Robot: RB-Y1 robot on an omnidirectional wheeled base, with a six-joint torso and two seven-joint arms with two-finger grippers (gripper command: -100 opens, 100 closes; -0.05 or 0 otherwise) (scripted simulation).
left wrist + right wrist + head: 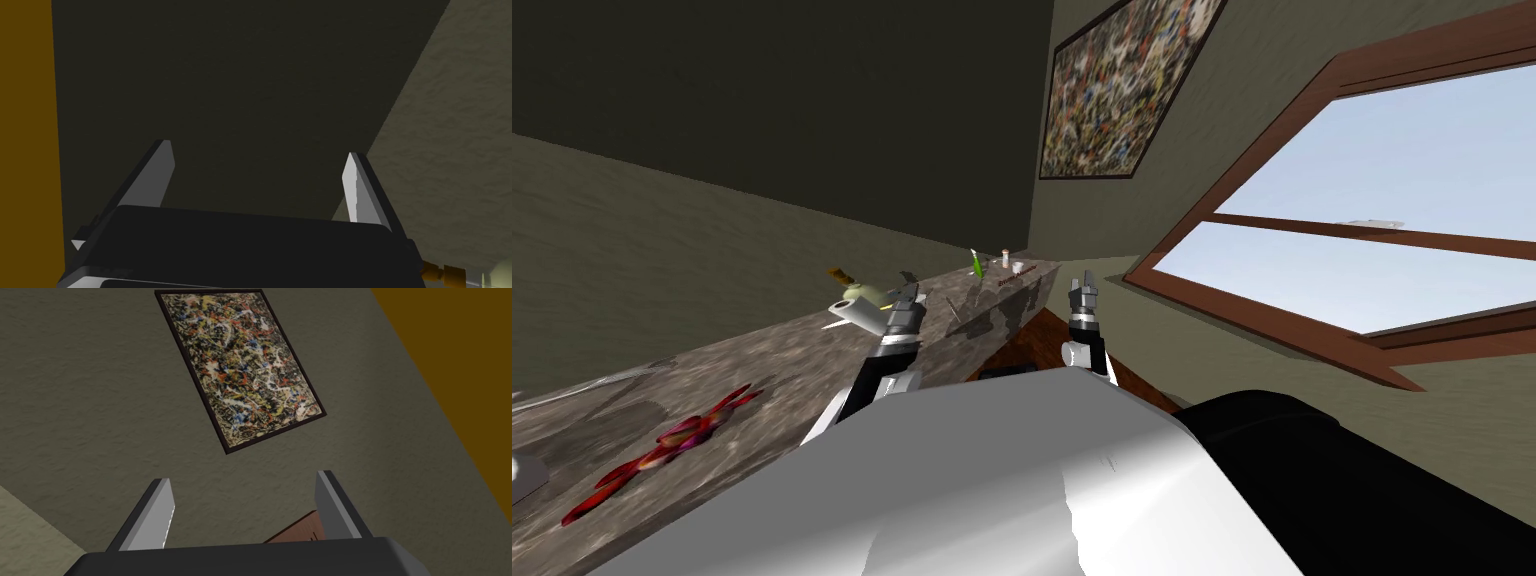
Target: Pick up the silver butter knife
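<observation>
Counter: a long marbled grey-brown counter (pixel 762 370) was seen in the head view, running from 8 o'clock toward 1 o'clock.
Left gripper: the left gripper (pixel 912 295) was placed over the counter. Its fingers (pixel 162 170) were spread wide apart, and nothing was held between them.
Butter knife: a thin grey sliver, taken to be the butter knife (pixel 953 308), was lying flat on the counter, near the left gripper at about 4 o'clock from it. It was too small for its shape to be told surely.
Right gripper: the right gripper (pixel 1083 287) was found at 3 o'clock from the left one, beyond the counter's edge. Its fingers (pixel 332 508) were also wide apart and empty.
Other things: a white roll (pixel 852 313) was lying at 9 o'clock from the left gripper. A green bottle (pixel 976 264) was standing at 1 o'clock from the knife. A red and purple object (pixel 672 445) was lying far along the counter at 8 o'clock.
</observation>
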